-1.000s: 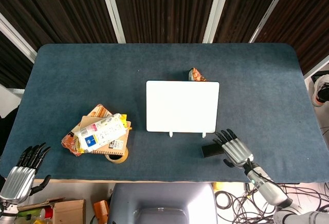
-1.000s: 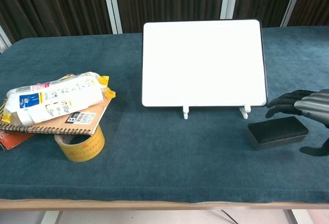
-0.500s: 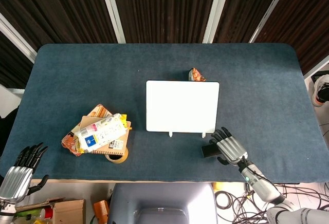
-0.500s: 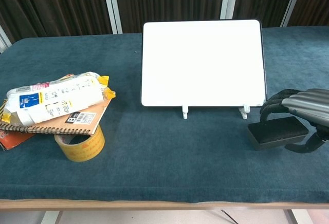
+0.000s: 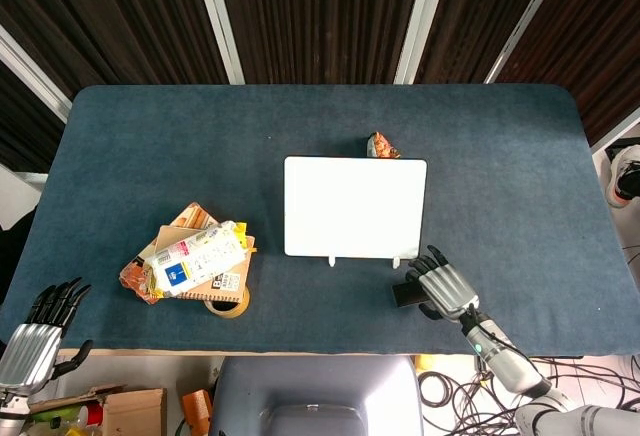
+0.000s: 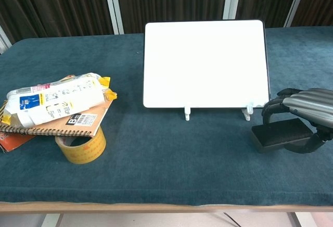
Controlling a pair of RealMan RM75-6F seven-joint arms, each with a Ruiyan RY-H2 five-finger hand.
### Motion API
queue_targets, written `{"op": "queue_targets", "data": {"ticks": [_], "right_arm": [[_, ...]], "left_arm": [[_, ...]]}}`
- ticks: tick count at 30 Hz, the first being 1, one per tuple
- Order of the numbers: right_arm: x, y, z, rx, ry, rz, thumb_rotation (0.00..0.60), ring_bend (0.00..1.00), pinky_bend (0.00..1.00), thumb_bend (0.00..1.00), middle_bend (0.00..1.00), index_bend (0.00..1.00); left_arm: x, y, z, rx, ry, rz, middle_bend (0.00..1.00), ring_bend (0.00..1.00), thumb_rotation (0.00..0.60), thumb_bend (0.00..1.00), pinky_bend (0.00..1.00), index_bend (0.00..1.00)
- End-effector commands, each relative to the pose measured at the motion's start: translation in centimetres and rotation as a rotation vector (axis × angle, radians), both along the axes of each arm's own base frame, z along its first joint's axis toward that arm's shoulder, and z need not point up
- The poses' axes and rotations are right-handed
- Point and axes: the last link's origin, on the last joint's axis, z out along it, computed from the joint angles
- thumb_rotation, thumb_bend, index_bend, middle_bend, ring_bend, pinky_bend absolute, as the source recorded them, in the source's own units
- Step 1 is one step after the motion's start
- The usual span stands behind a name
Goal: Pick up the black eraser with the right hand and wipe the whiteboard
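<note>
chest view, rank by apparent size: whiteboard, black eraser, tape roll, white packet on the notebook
1. whiteboard, by far the largest.
2. white packet.
3-4. black eraser and tape roll look about alike; the right hand covers part of the eraser and the notebook hides the roll's top, so no ranking.

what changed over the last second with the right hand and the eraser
The right hand moved in over the black eraser and curled its fingers around it, gripping it; the eraser's near end now looks slightly tilted. The left hand stayed about where it was. The whiteboard and tape roll stayed put.
</note>
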Motion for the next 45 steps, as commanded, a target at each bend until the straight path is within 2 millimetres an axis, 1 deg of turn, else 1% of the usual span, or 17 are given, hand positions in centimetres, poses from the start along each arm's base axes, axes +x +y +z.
{"op": "queue_targets", "data": {"ticks": [1, 6, 13, 18, 21, 25, 28, 31, 35, 36, 39, 42, 45], "right_arm": [[0.0, 0.1, -0.1, -0.022, -0.011, 0.006, 0.600, 0.17, 0.13, 0.24, 0.27, 0.51], [-0.3, 0.3, -0.1, -0.031, -0.008, 0.013, 0.600, 0.24, 0.17, 0.24, 0.34, 0.62], [-0.3, 0.7, 0.2, -0.058, -0.013, 0.033, 0.600, 0.29, 0.20, 0.24, 0.41, 0.70], [-0.2, 0.9, 0.2, -0.079, -0.021, 0.050, 0.600, 0.34, 0.25, 0.24, 0.48, 0.79], [0.0, 1.1, 0.3, -0.093, -0.038, 0.068, 0.600, 0.36, 0.27, 0.24, 0.51, 0.82], [1.3, 1.8, 1.3, -0.159, -0.076, 0.164, 0.600, 0.37, 0.27, 0.24, 0.52, 0.83], [2.8, 1.6, 2.3, -0.254, -0.092, 0.241, 0.600, 0.37, 0.27, 0.24, 0.52, 0.83], [4.9, 0.5, 3.0, -0.351, -0.083, 0.322, 0.600, 0.37, 0.28, 0.24, 0.52, 0.83], [8.0, -2.0, 3.3, -0.460, -0.017, 0.406, 0.600, 0.38, 0.28, 0.24, 0.52, 0.82], [8.8, -3.0, 3.2, -0.495, 0.007, 0.426, 0.600, 0.38, 0.28, 0.24, 0.52, 0.82], [10.2, -5.5, 2.7, -0.541, 0.053, 0.429, 0.600, 0.38, 0.29, 0.24, 0.52, 0.82], [11.1, -7.7, 2.0, -0.575, 0.110, 0.434, 0.600, 0.38, 0.29, 0.24, 0.52, 0.81], [11.5, -9.6, 1.2, -0.616, 0.182, 0.461, 0.600, 0.38, 0.29, 0.24, 0.52, 0.79]], "left_arm": [[0.0, 0.0, 0.0, 0.000, 0.000, -0.001, 0.00, 0.00, 0.600, 0.36, 0.06, 0.00], [-0.1, 0.0, 0.0, -0.001, 0.001, 0.002, 0.00, 0.00, 0.600, 0.36, 0.06, 0.00], [-0.2, 0.0, 0.0, 0.000, 0.000, 0.007, 0.00, 0.00, 0.600, 0.36, 0.06, 0.00], [-0.2, 0.0, -0.1, -0.005, -0.002, 0.008, 0.00, 0.00, 0.600, 0.36, 0.06, 0.00], [-0.2, 0.0, -0.1, -0.004, -0.004, 0.006, 0.00, 0.00, 0.600, 0.36, 0.06, 0.00], [-0.3, 0.0, 0.1, 0.003, -0.006, 0.011, 0.00, 0.00, 0.600, 0.36, 0.06, 0.00], [-0.3, 0.0, 0.2, 0.002, -0.008, 0.010, 0.00, 0.00, 0.600, 0.36, 0.06, 0.00], [-0.2, 0.0, 0.1, 0.000, -0.007, 0.005, 0.00, 0.00, 0.600, 0.36, 0.06, 0.00], [0.1, 0.1, 0.0, 0.001, -0.010, -0.004, 0.00, 0.00, 0.600, 0.36, 0.06, 0.00], [0.1, 0.1, 0.0, 0.001, -0.011, -0.005, 0.00, 0.00, 0.600, 0.35, 0.06, 0.00], [0.1, 0.1, -0.1, -0.001, -0.007, -0.003, 0.00, 0.00, 0.600, 0.36, 0.06, 0.00], [0.0, 0.1, -0.2, -0.004, -0.005, 0.006, 0.00, 0.00, 0.600, 0.35, 0.06, 0.00], [-0.1, 0.1, -0.2, 0.005, -0.008, 0.019, 0.00, 0.00, 0.600, 0.36, 0.06, 0.00]]}}
